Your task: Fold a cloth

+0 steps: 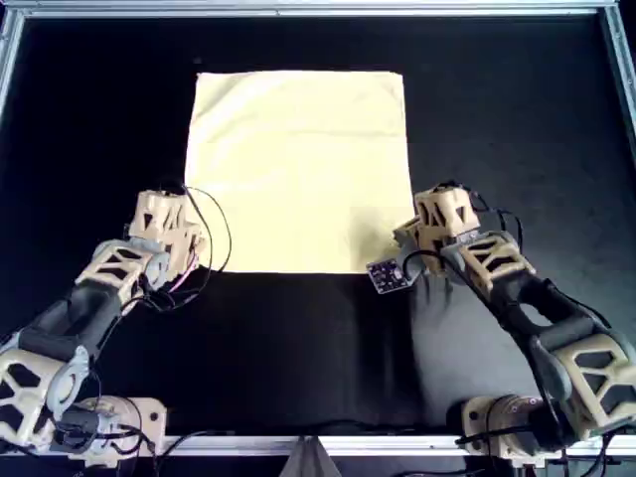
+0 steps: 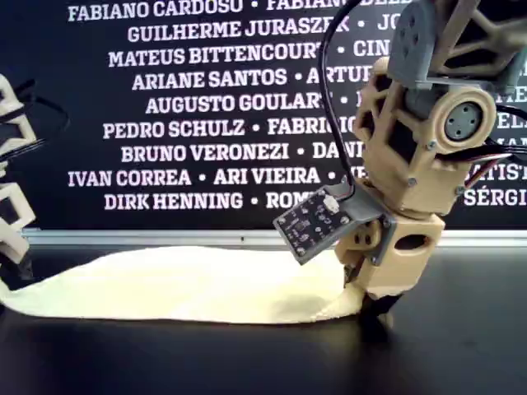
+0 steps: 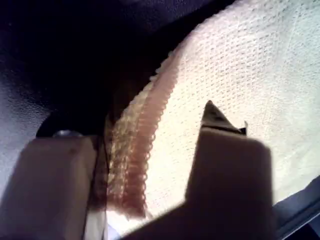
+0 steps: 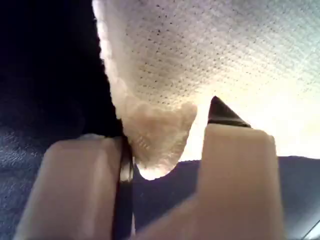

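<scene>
My first gripper [image 3: 150, 170] is standing with its jaws apart around a ribbed edge of the pale yellow, square woven cloth [image 1: 300, 164], and my second gripper [image 4: 162, 165] is likewise parted, a corner of that cloth hanging between its jaws. Beyond them the cloth is lying spread on the black desk [image 1: 298, 348], an arm at each near corner.

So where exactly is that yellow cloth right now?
The cloth lies spread on the black table, toward the overhead view's top centre, with a gripper at each of its two near corners.
</scene>
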Available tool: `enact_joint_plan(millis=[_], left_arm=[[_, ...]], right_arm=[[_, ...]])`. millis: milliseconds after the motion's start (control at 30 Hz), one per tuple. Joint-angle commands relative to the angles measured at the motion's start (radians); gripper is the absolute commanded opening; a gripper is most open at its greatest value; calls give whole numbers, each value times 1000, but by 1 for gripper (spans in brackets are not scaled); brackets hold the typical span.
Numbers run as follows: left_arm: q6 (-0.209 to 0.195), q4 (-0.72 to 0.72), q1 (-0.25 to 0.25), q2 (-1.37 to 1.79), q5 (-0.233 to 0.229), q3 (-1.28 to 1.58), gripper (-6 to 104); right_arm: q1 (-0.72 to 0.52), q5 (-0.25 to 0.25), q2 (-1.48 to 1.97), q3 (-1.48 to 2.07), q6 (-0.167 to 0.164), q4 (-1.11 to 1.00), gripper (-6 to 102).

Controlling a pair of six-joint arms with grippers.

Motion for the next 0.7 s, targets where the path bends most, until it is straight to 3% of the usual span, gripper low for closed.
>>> enact_joint_plan(millis=[0, 133, 367, 433, 667], left_arm=[[3, -2, -20, 6, -6, 3, 62], [3, 5, -23, 5, -8, 3, 53], [-11, -3, -31, 6, 14, -20, 7], [-12, -3, -35, 6, 14, -21, -2], [-12, 14, -37, 8, 14, 0, -1]], right_arm=[[6, -2, 8, -31, 5, -32, 59], [5, -2, 9, -31, 6, -32, 47], [5, -2, 12, -32, 6, -32, 8], [5, -2, 9, -29, 6, -32, -1], [5, -2, 17, 0, 5, -32, 0]])
